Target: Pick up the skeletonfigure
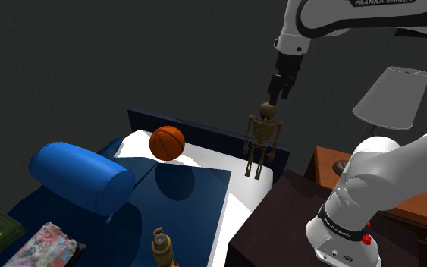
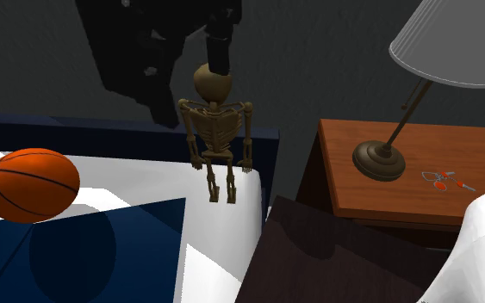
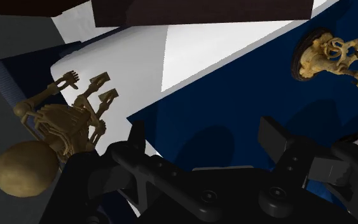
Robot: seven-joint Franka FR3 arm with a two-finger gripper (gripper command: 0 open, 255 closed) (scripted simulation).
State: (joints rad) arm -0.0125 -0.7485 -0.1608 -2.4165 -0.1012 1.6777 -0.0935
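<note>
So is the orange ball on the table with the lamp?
No, the orange ball lies on the bed, apart from the table holding the lamp.

My gripper (image 1: 279, 96) is positioned off to one side of the head of the skeleton figure (image 1: 262, 144). The figure stands upright on the bed (image 1: 211, 161), just before the headboard (image 2: 102, 138). The basketball (image 1: 167, 142) lies on the bed, to the shoulder view's left of the figure. The lamp (image 2: 380, 159) stands on the nightstand (image 2: 481, 146), to the second exterior view's right of the bed.
</note>
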